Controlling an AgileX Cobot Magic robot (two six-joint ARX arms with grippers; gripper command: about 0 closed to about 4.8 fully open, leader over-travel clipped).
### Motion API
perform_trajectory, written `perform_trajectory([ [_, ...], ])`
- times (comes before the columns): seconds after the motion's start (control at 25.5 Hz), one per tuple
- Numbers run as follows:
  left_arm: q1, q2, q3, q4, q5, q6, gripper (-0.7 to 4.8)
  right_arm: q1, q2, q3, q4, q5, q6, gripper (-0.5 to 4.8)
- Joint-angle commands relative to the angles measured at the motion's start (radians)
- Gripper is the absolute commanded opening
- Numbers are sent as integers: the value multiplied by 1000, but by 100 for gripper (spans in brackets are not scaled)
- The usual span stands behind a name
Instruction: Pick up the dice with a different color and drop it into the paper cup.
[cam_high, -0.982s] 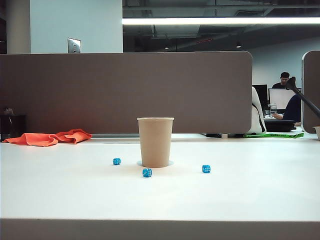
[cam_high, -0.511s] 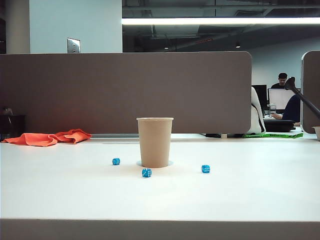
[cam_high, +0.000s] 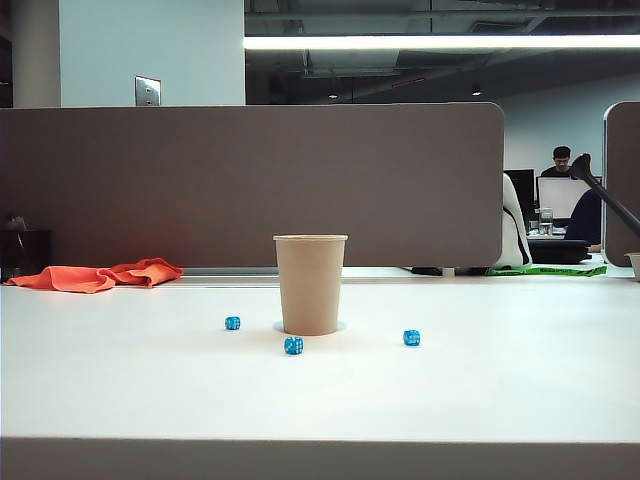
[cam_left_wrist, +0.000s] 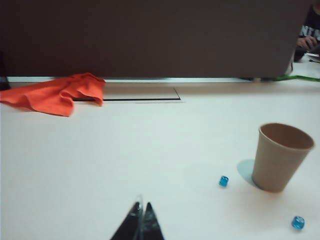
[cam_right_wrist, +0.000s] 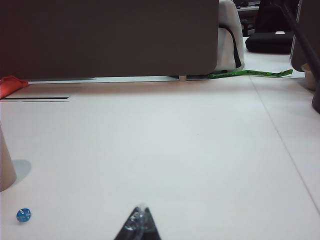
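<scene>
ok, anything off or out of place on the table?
Paper cup upright, three blue dice around it, nothing spilled. Only stray: a crumpled orange cloth at the back left. Both grippers shut, empty, well clear.

The exterior camera sits low at the tabletop edge, facing the paper cup and divider. Both wrist cameras look across the tabletop, sharing the cup.
</scene>
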Motion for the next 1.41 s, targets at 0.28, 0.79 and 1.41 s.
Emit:
perform_trajectory([
  [0.28,3,1,-108,34,58,62,-5,1,0,-2,17,-4,0,-1],
  [0.79,83,1,-139,4,-32,133,-5,0,0,-2,24,-71,-9,-1],
  [1.41,246,1,-139,143,90,93,-5,-2,0,-2,68,-42,-50,-1],
])
